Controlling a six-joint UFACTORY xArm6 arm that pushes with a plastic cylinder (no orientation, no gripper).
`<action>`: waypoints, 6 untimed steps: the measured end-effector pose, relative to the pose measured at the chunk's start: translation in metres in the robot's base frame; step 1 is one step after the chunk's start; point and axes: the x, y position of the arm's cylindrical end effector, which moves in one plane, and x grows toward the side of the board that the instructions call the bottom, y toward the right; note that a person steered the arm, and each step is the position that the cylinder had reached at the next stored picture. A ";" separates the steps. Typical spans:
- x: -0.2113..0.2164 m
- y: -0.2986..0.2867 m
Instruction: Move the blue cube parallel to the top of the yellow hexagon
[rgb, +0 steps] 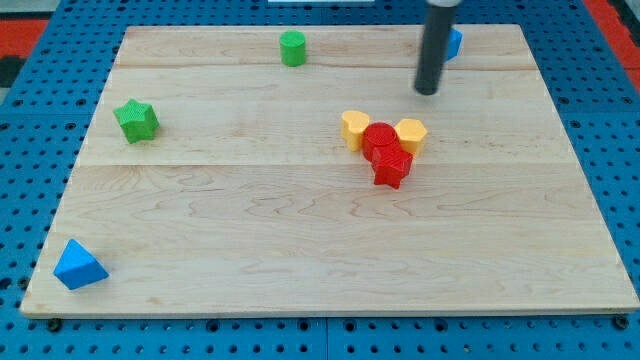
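The blue cube sits near the view's top edge, right of centre, mostly hidden behind my rod. My tip rests on the board just below and left of it. The yellow hexagon lies below the tip, at the right of a cluster near the board's centre. It touches a red round block. A second yellow block sits at the cluster's left, and a red star-like block sits at its bottom.
A green cylinder stands at the view's top centre. A green star lies at the left. A blue triangular block sits at the bottom left corner. The wooden board lies on a blue pegboard.
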 end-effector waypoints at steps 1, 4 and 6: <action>-0.001 0.019; -0.019 0.059; -0.102 0.098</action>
